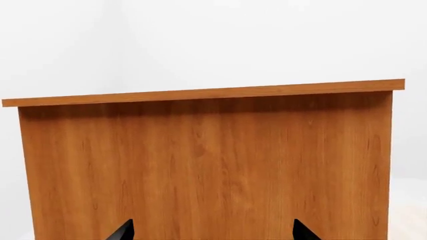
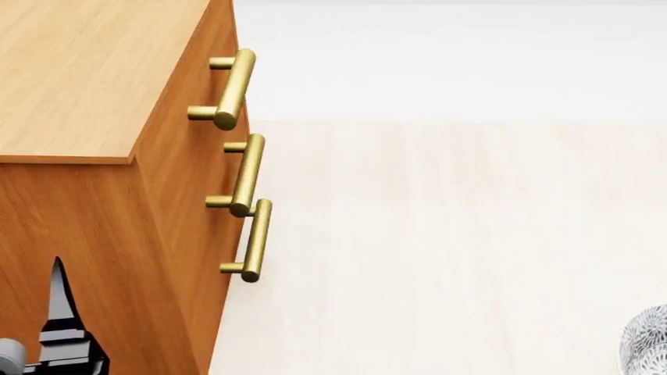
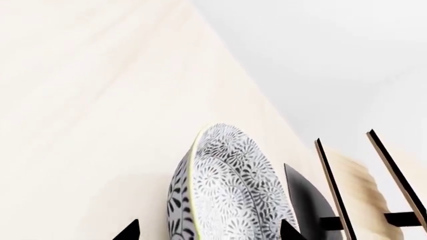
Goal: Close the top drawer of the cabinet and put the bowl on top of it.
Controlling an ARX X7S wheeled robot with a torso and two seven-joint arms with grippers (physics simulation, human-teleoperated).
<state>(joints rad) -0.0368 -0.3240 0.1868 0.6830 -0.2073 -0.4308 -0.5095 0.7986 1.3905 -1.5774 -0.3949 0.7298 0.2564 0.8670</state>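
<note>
The orange-brown cabinet (image 2: 83,86) fills the left of the head view, flat top bare. Its top drawer (image 2: 214,47) carries the uppermost brass handle (image 2: 233,84); its front looks level with the two drawers below, and no gap shows. My left gripper (image 1: 213,231) faces the cabinet's plain side panel (image 1: 200,165), open, with nothing between its fingertips; one dark finger (image 2: 58,301) shows in the head view. The patterned white bowl (image 3: 227,185) sits on the pale surface, its rim between the spread tips of my open right gripper (image 3: 210,231). Only the bowl's edge (image 2: 648,344) shows in the head view.
Two lower brass handles (image 2: 246,173) (image 2: 255,238) stick out from the cabinet front. Pale wood flooring (image 2: 448,250) stretches right of the cabinet. Right of the bowl, thin dark bars (image 3: 333,190) run beside tan wooden panels.
</note>
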